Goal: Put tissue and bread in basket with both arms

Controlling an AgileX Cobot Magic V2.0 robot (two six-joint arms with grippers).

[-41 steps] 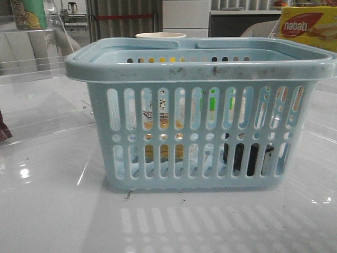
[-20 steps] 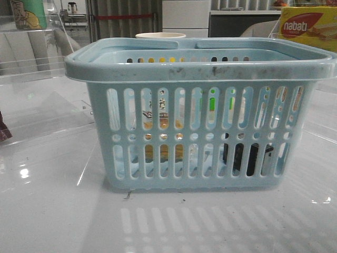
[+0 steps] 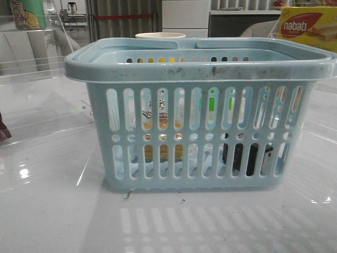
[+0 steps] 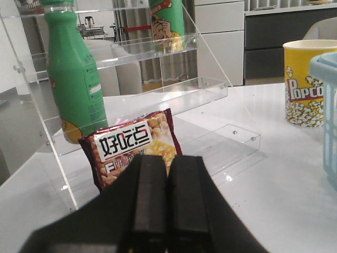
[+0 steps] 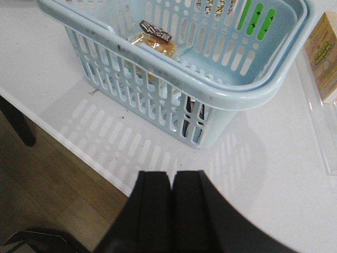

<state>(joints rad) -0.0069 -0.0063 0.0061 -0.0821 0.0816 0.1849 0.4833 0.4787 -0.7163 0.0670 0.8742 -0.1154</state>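
Observation:
The light blue basket (image 3: 200,68) stands on the white table and fills the middle of the front view. The bread (image 3: 164,152) shows golden-brown through its slots at the left, and the black tissue pack (image 3: 247,158) lies at the right of its floor. In the right wrist view the basket (image 5: 210,89) holds the bread (image 5: 155,41), and the tissue (image 5: 192,109) shows dark through the slots. My right gripper (image 5: 171,176) is shut and empty over the table's front edge. My left gripper (image 4: 167,161) is shut and empty, away from the basket (image 4: 326,105).
A snack packet (image 4: 131,145) and a green bottle (image 4: 73,79) stand on a clear acrylic shelf (image 4: 158,52) at the left. A yellow popcorn cup (image 4: 304,84) stands behind the basket. A nabati box (image 3: 308,26) sits at the back right. The table edge (image 5: 79,147) drops to a wooden floor.

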